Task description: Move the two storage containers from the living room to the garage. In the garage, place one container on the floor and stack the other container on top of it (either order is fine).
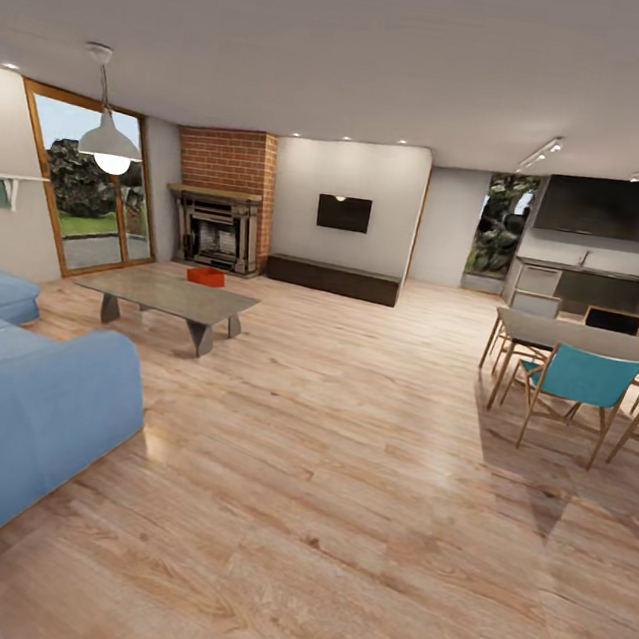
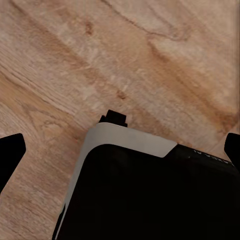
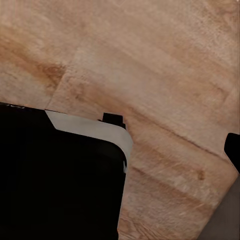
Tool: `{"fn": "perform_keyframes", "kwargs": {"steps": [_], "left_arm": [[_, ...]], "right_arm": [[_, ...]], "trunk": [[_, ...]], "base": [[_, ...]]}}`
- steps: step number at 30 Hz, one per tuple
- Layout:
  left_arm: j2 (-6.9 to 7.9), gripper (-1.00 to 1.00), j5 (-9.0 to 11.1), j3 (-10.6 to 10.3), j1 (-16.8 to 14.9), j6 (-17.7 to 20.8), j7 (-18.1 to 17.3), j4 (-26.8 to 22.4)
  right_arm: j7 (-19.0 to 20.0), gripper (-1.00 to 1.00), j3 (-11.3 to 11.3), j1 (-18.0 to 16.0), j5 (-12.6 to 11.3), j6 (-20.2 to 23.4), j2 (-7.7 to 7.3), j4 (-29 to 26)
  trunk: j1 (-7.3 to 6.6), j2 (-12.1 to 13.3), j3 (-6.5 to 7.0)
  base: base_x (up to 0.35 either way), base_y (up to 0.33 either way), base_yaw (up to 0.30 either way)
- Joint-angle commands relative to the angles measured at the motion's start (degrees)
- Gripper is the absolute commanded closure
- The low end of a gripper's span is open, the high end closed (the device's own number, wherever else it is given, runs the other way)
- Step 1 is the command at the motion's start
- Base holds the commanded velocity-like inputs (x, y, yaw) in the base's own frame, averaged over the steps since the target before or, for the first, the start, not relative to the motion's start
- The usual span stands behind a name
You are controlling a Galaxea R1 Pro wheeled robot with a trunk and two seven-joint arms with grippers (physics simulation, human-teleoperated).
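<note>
The jaws of both arms are pointing down at the light wood plank floor [image 2: 150,55] with nothing between them, their spread beyond telling, while one orange-red rectangular storage container [image 1: 205,275] is sitting far ahead-left on the floor behind the grey low desk [image 1: 152,292].

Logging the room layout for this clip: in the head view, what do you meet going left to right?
Blue sofa → pendant lamp → coffee table with an orange-red container on the floor behind it → wall TV → turquoise chair.
</note>
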Motion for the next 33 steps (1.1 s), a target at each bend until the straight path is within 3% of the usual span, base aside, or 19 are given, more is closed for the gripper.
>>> {"fn": "perform_keyframes", "kwargs": {"steps": [1, 33], "left_arm": [[-0.01, -1.00, 0.32, -0.22, -0.04, -0.07, 0.12, 0.02], [-0.01, -1.00, 0.50, -0.24, -0.04, -0.26, 0.12, 0.02]], "right_arm": [[-0.12, -1.00, 0.19, -0.08, 0.47, -0.28, 0.00, 0.16], [-0.12, -1.00, 0.19, -0.08, 0.48, -0.36, -0.09, 0.16]], "trunk": [[0.04, -0.05, -0.07], [0.04, -0.05, -0.07]], "base": [[0.324, 0.000, 0.000], [0.324, 0.000, 0.000]]}}
